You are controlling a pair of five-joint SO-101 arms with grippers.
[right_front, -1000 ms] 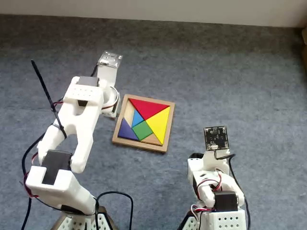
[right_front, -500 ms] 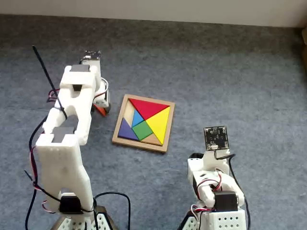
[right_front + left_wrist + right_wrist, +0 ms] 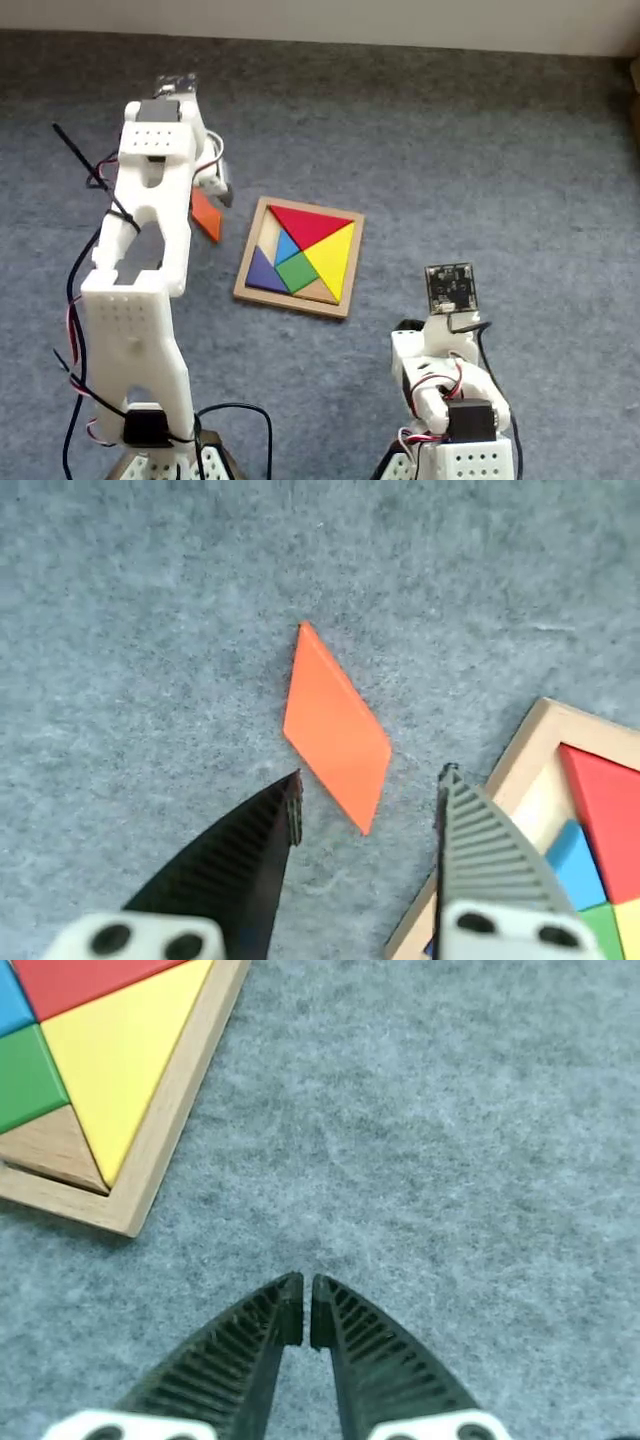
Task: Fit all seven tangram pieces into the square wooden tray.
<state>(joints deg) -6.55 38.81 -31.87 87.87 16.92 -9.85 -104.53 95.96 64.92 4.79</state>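
Note:
The square wooden tray [image 3: 342, 292] lies mid-carpet and holds red, yellow, green, blue and purple pieces, with pale wood showing along its left side. An orange parallelogram [image 3: 207, 216] lies flat on the carpet just left of the tray. My left gripper [image 3: 368, 790] hovers open over it, with the piece's [image 3: 335, 728] near corner between the fingertips and the tray's edge [image 3: 520, 770] beside one finger. My right gripper [image 3: 305, 1305] is shut and holds nothing. It sits low over bare carpet, off the tray's corner [image 3: 130, 1222].
Grey carpet surrounds the tray on all sides. The left arm [image 3: 150, 230] stretches along the tray's left. The right arm [image 3: 450, 390] is folded at the near right. A pale wall strip runs along the far edge.
The left arm has stretched out and swung away from the tray's left edge. The orange parallelogram, hidden under it before, now shows on the carpet. The right arm has not moved.

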